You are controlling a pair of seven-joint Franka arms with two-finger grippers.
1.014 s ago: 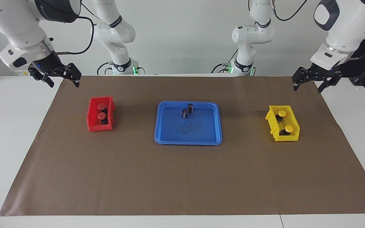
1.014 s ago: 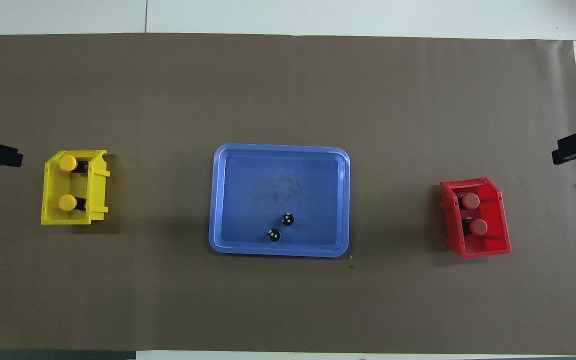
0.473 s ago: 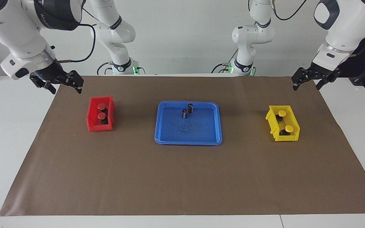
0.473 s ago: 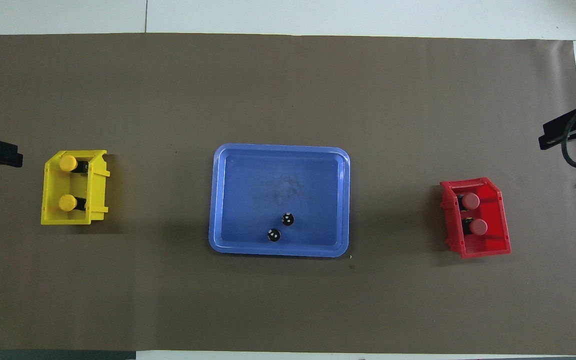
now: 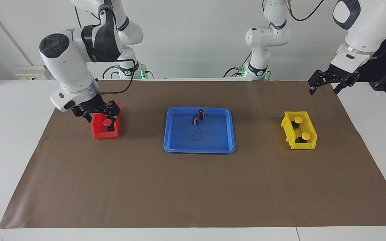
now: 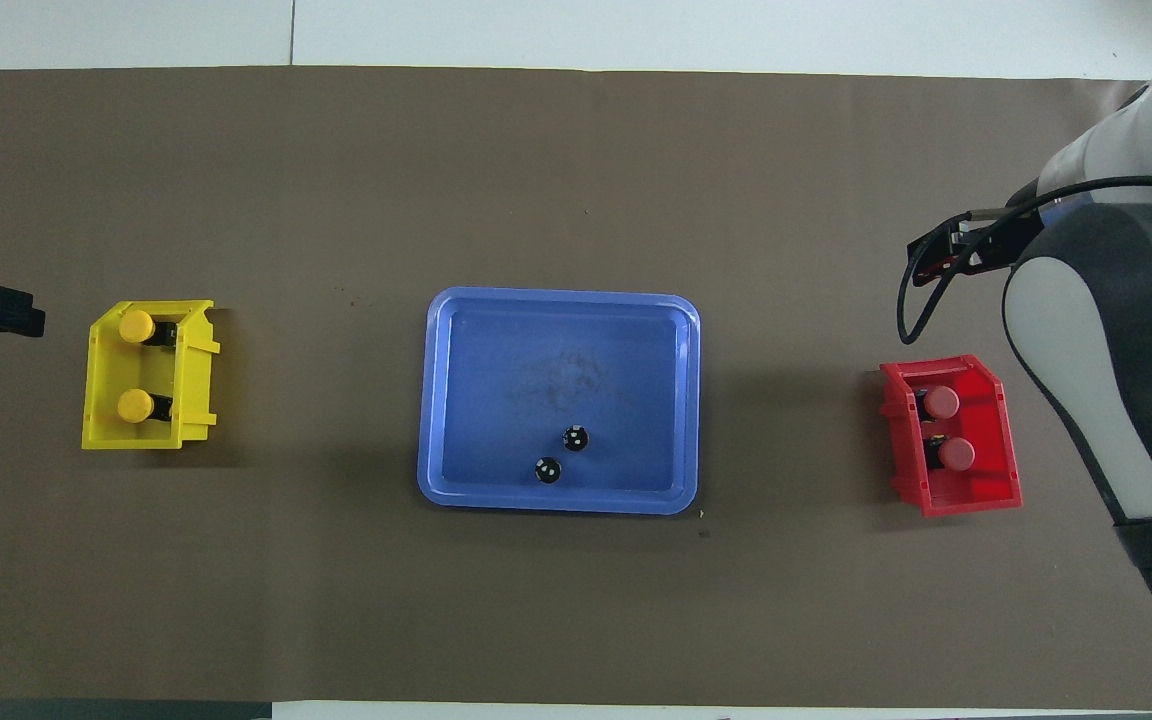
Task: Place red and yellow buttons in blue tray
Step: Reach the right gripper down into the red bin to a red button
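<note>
The brown mat (image 5: 193,187) is covering most of the table, and the blue tray (image 5: 179,142) is sitting in the middle of it with two dark capless cylinders (image 5: 198,117) standing in the part nearer the robots. No buttons are lying in the tray yet.

The red bin (image 5: 101,134) is sitting toward the right arm's end, holding both red buttons (image 6: 941,428), one nearer the robots than the other. The yellow bin (image 5: 290,134) is sitting toward the left arm's end, with both yellow buttons (image 5: 302,128) lined up the same way.

The right gripper (image 5: 95,113) is hanging just beyond the red bin's end away from the robots, fingers spread, nothing pinched between them. The left gripper (image 5: 327,83) is waiting in the air over the middle of the mat's edge at its own end, well apart from the yellow bin, and its fingers are spread apart too.
</note>
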